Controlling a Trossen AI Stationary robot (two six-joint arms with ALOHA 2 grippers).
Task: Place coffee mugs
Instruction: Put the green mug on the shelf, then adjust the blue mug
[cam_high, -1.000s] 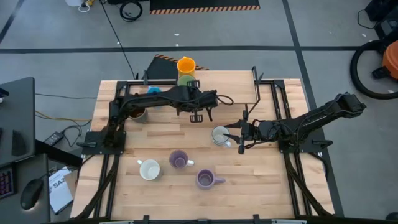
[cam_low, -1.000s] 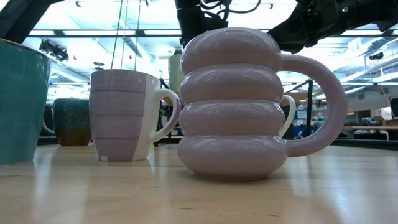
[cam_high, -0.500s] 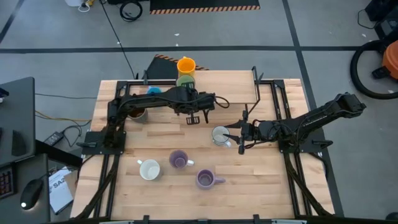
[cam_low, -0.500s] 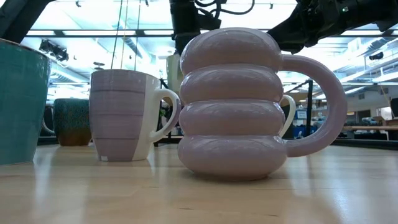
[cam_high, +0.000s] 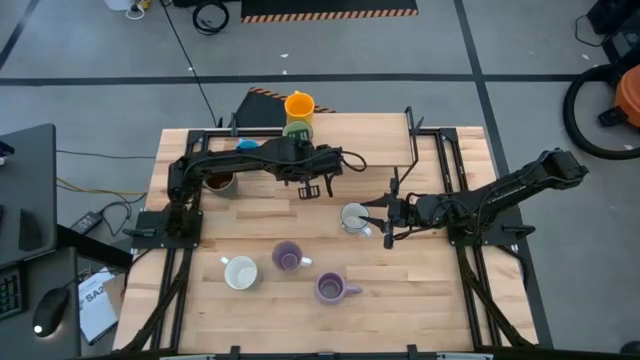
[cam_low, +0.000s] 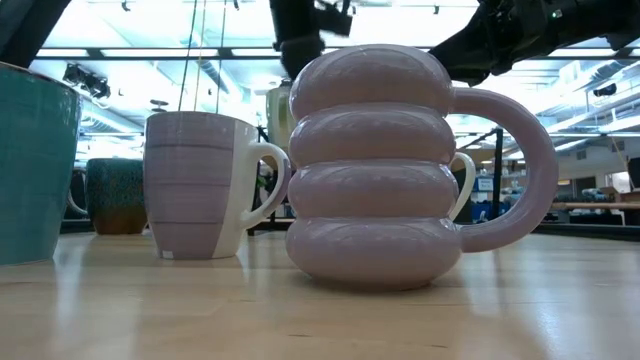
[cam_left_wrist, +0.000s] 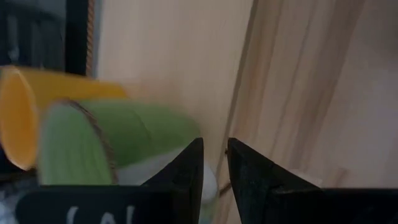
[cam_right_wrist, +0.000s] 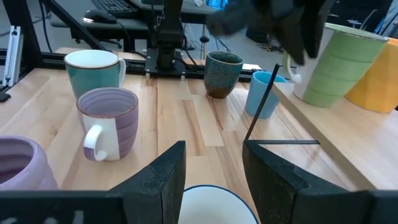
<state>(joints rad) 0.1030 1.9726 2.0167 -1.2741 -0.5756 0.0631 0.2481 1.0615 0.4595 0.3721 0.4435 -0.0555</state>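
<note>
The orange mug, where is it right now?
In the high view the orange mug sits at the table's far edge, left of centre, touching the green mug just in front of it.

Table (cam_high: 440, 300): a pale wooden plank top is seen, set on a grey floor.
Frame rails (cam_high: 452, 165): black metal rails are laid along the table's sides.
Side desk (cam_high: 30, 190): a dark desk is placed beside the table's left edge.
Computer mouse (cam_high: 47, 312): it is located near the side desk.
Floor cable (cam_high: 185, 55): a dark cable is run across the floor toward the table.
Hazard strip (cam_high: 330, 14): a striped strip is laid on the floor beyond the table.
</note>
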